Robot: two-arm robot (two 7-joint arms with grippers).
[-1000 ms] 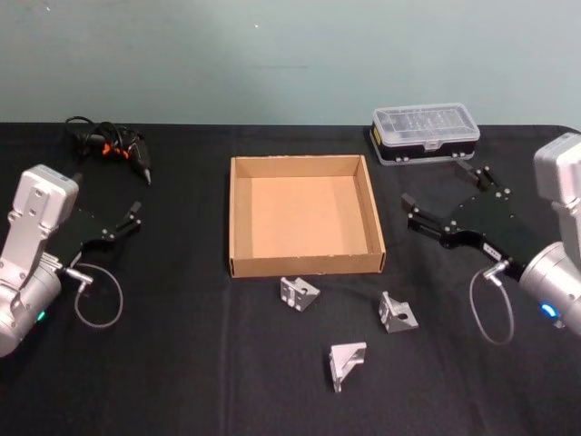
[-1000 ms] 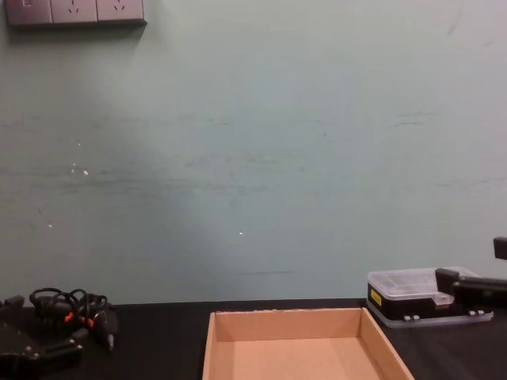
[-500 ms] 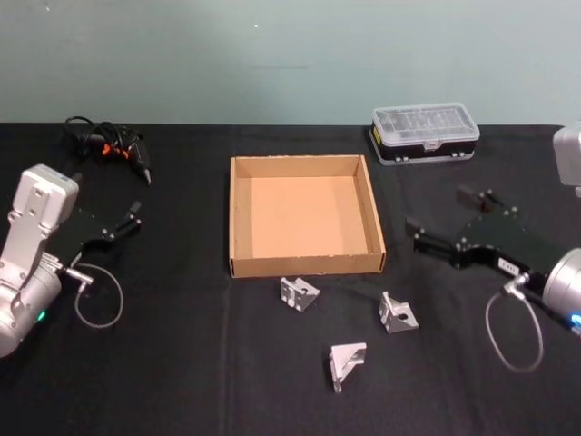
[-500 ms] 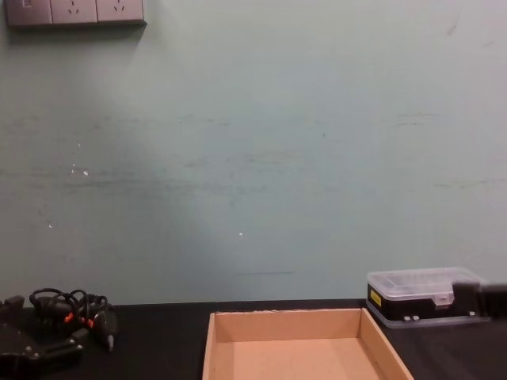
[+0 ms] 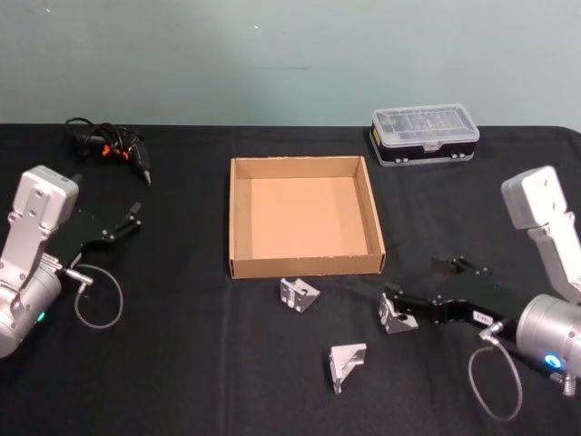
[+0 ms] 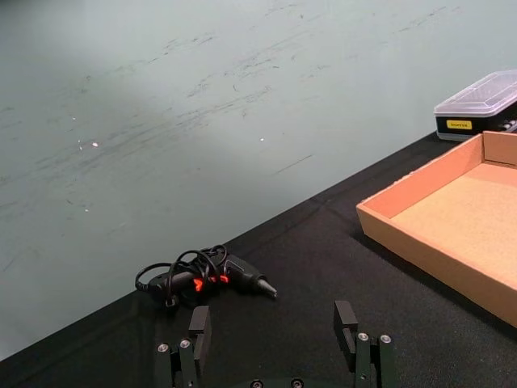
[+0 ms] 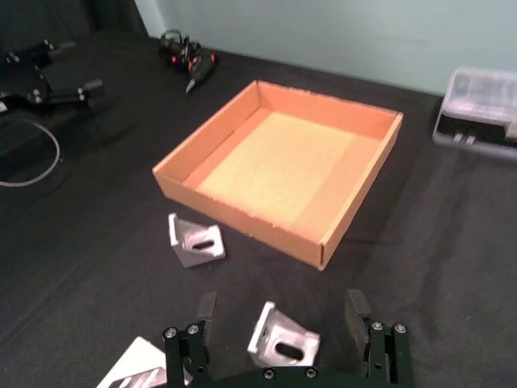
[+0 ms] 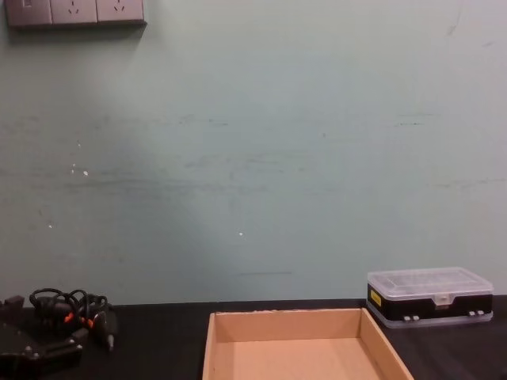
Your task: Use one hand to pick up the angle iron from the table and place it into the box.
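The right gripper (image 7: 280, 302) hangs low over the matte black table (image 5: 182, 363), in front of the wide, shallow tan cardboard box (image 5: 304, 265) and toward its right corner. Its two long black fingers are spread wide and not clamped on anything. Between them lies the target, a small silvery metal angle iron (image 7: 283, 343) with a slotted hole, resting on the table. Whether a finger touches it I cannot tell. A second bracket (image 5: 299, 292) of the same kind lies just before the box's front wall, and a third bracket (image 5: 346, 363) lies nearer the robot. The left gripper (image 6: 273, 322) is parked at the table's left side, its fingers likewise apart and empty.

The piece looks rigid and fairly light but smooth — likely to slide or twist if the pads catch a sloped edge. The safest hold seems to be squarely across its two flat parallel sides, low down, so it cannot pivot on the way to the empty box.
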